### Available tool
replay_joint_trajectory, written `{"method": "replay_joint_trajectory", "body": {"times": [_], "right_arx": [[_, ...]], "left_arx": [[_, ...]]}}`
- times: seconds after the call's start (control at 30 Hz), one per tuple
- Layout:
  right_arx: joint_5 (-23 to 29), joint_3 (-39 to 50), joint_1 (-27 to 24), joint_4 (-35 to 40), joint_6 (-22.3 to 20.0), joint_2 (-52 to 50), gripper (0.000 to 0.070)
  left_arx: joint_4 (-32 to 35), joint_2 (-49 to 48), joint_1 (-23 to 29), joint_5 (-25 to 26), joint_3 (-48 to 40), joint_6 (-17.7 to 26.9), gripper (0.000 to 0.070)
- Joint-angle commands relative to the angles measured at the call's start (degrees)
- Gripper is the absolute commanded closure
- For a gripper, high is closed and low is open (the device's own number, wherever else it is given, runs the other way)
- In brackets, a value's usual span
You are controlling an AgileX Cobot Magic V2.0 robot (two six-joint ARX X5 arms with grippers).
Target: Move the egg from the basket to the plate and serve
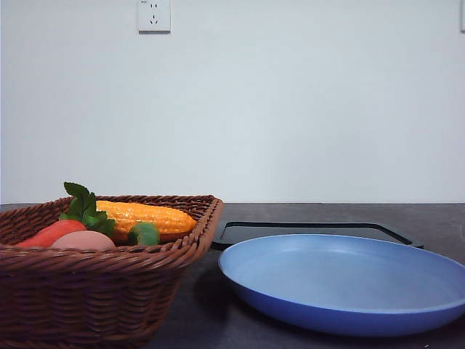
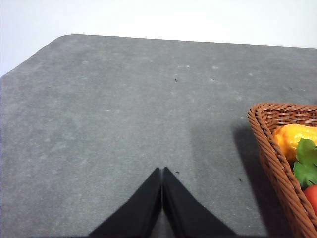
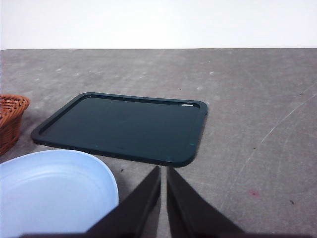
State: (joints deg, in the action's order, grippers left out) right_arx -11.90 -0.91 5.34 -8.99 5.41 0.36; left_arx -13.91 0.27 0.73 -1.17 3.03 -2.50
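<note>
Both tools look pressed together and hold nothing: left tool [image 2: 162,171] hangs over bare bench [image 2: 109,114], basket [image 2: 277,148] off to its right; right tool [image 3: 163,171] sits just short of the black tray [image 3: 124,126], plate [image 3: 54,188] at its left. We see the egg [image 1: 83,240] in the basket beside carrot [image 1: 51,233] and corn [image 1: 149,216].

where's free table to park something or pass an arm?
Bare table outboard of the basket, and right of the black tray. The plate is empty. Crowded: the basket's egg, carrot and corn.
</note>
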Motion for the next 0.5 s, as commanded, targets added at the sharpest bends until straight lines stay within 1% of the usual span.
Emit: {"method": "replay_joint_trajectory", "body": {"times": [0.0, 0.13, 0.17, 0.3, 0.33, 0.37, 0.4, 0.47], "right_arx": [[0.1, 0.4, 0.2, -0.1, 0.5, -0.2, 0.07], [-0.2, 0.4, 0.2, 0.3, 1.2, -0.2, 0.07], [-0.1, 0.4, 0.2, 0.5, 2.1, -0.2, 0.07], [-0.1, 0.4, 0.2, 3.4, 6.5, -0.2, 0.07], [-0.1, 0.4, 0.2, 4.5, 8.0, -0.2, 0.07], [-0.1, 0.4, 0.2, 5.8, 9.7, -0.2, 0.07], [-0.1, 0.4, 0.2, 6.8, 11.0, -0.2, 0.07], [-0.1, 0.3, 0.2, 8.5, 13.4, -0.2, 0.07]], "left_arx": [[-1.1, -0.1, 0.1, 0.0, -1.2, 0.3, 0.07], [1.2, -0.1, 0.1, 0.1, -1.2, -0.9, 0.07], [2.1, -0.1, 0.1, 0.1, -1.2, -3.4, 0.07], [3.3, -0.1, 0.1, 2.8, -1.1, -19.7, 0.07], [3.2, -0.1, 0.1, 3.6, -1.1, -22.7, 0.07], [3.2, -0.1, 0.1, 4.5, -1.1, -25.4, 0.07], [3.2, -0.1, 0.1, 5.3, -1.1, -27.2, 0.07], [3.2, -0.1, 0.1, 6.7, -1.1, -28.7, 0.07]]}}
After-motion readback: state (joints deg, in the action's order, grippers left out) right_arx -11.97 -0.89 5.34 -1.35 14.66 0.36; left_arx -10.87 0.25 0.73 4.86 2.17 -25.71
